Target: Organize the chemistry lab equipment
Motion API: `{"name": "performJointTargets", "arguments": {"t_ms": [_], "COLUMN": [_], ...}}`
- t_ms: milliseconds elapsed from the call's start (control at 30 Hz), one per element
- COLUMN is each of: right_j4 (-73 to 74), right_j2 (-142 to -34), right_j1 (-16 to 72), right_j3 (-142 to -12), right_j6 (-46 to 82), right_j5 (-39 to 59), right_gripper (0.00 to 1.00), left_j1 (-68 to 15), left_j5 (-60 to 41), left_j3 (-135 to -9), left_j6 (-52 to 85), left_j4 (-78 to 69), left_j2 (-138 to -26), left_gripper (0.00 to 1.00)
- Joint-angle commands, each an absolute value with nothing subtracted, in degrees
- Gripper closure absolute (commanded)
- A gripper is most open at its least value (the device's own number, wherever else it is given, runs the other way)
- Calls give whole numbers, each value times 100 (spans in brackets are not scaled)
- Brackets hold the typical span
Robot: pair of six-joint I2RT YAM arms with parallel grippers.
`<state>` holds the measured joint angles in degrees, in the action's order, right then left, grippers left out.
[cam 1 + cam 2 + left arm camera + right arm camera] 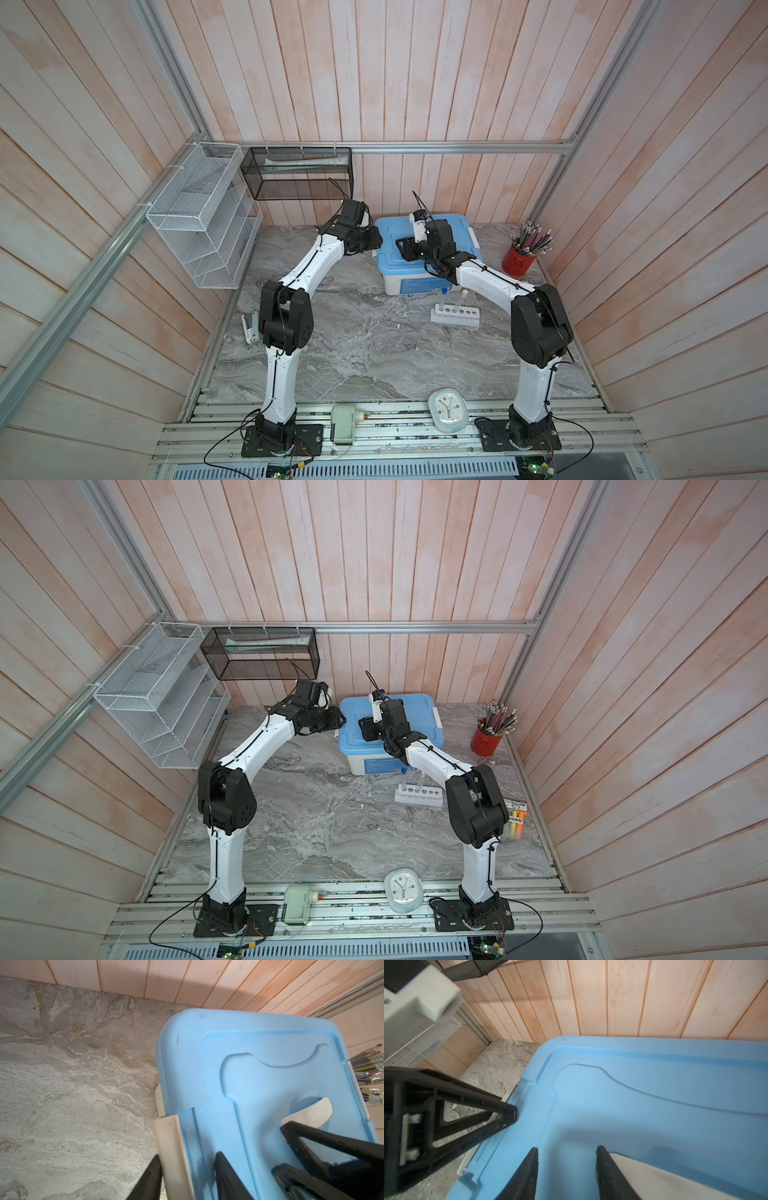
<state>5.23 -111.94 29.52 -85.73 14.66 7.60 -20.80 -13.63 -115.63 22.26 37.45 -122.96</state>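
White six-hole rack on marble table, just before blue-lidded box, under my right forearm. Two slim clear tubes upright in it: blue-capped tube in end hole, white-capped tube further along. My left gripper straddles white side latch at box rim; squeezing or not, cannot tell. My right gripper spread over box top, pinching nothing.

Soft even light; wall planks bow at edges, left gripper blurred

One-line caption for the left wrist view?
Left gripper straddles the white side latch of the blue lid, jaws apart; right gripper at the lid's white handle.
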Motion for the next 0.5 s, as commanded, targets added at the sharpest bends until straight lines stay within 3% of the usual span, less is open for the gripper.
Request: {"name": "performJointTargets", "arguments": {"t_ms": [0, 467], "right_j4": [-634, -570], "right_j2": [-11645, -11646], "right_j1": [3002, 3001], "right_j3": [-8161, -8084], "right_j6": [1665, 1672], "right_j5": [1095, 1160], "right_gripper": [54, 53], "left_j1": [-2091, -2206], "left_j5": [-1327, -958], "left_j3": [-11677, -12039], "left_j6": [2153, 2045], "left_j4": [3940, 4287], "left_j2": [-12463, -12646], "left_gripper": [60, 64]}}
